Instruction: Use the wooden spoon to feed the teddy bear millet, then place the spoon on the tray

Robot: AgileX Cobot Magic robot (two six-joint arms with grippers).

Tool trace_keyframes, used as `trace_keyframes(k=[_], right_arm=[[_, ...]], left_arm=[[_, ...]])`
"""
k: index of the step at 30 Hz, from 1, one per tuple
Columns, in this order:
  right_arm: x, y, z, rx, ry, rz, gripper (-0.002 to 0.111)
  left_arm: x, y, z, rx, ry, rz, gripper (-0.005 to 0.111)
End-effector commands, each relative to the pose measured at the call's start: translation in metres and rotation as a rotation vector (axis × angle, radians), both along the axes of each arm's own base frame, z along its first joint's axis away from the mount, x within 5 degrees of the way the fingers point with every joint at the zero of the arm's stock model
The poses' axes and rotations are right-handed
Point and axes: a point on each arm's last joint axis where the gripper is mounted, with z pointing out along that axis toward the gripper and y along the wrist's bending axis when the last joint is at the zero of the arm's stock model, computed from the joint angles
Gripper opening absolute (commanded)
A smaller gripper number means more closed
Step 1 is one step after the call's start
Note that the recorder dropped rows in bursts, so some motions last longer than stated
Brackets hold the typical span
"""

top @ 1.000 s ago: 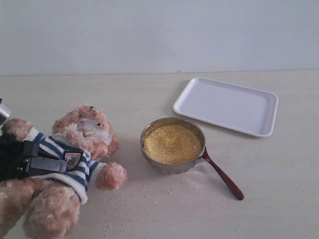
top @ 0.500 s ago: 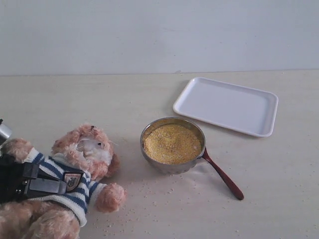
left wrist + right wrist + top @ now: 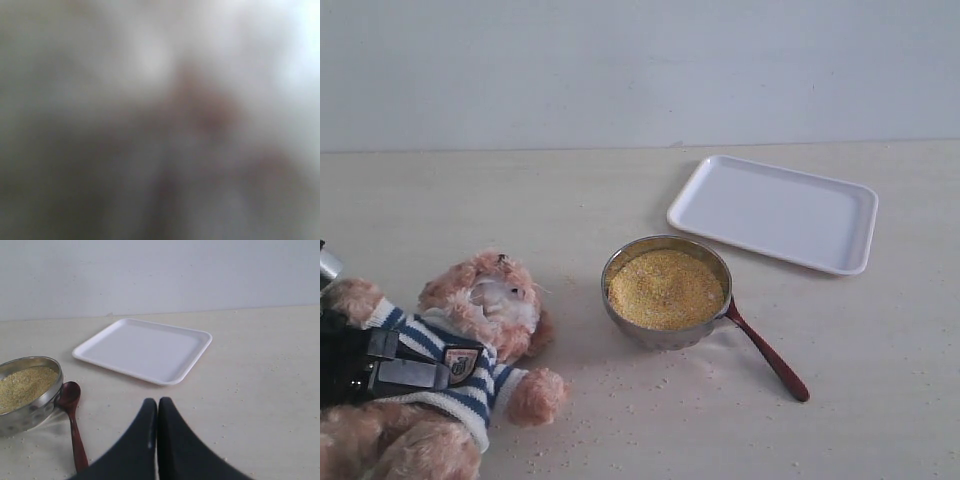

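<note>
Spoon (image 3: pixel 767 352) is lying flat on the table (image 3: pixel 520 200), a bit right of the middle. Its round end is tucked against the wall of the bowl (image 3: pixel 660 336) and the handle is pointing toward the near right corner. We're guessing it's light and stiff, but slim and smooth too, so it's probably going to twist or slip in a sloppy pinch. We're thinking the spot to grab is the free end of the handle, well clear of the bowl, so the round end is sitting level for scooping.

Millet (image 3: pixel 665 288) is filling the bowl nearly to the rim. Stray grains are lying all over the table around it, so we're betting it spills at the slightest tilt.

Right gripper (image 3: pixel 156 403) is hanging over the table with its jaws pressed together, gripping nothing, and the spoon is lying near it. We're figuring it needs to spread before going for the handle.

Left gripper (image 3: pixel 405 360) is clamping the bear (image 3: pixel 480 310) round its striped middle by the near left corner. The bear is looking soft and squashy, and the left wrist camera is giving us nothing but blur.

Tray (image 3: pixel 772 212) is sitting beyond the bowl toward the far right, apart from it.
</note>
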Motion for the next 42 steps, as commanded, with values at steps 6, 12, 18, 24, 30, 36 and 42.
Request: trace_keyframes(k=[6,12,18,24,30,36,42], right_arm=[[0.0,0.0,0.002,-0.002,-0.018,-0.005,0.0],[0.0,0.0,0.002,-0.002,-0.018,-0.005,0.0],[0.0,0.0,0.002,-0.002,-0.018,-0.005,0.0],[0.0,0.0,0.002,-0.002,-0.018,-0.005,0.0],[0.0,-0.001,0.003,0.001,-0.039,-0.008,0.0],[0.0,0.0,0.004,0.025,-0.039,-0.007,0.0],[0.0,0.0,0.003,0.025,-0.035,-0.006,0.0]], left_arm=[[-0.001,0.003,-0.004,0.042,0.007,0.004,0.006],[-0.001,0.005,-0.016,0.054,0.058,-0.003,0.006],[-0.001,0.005,-0.025,0.051,0.097,-0.003,0.006],[-0.001,0.005,-0.025,0.051,0.097,-0.003,0.006],[-0.001,0.005,-0.025,0.051,0.097,-0.003,0.006],[-0.001,0.005,-0.025,0.051,0.097,-0.003,0.006],[-0.001,0.005,-0.025,0.051,0.097,-0.003,0.006]])
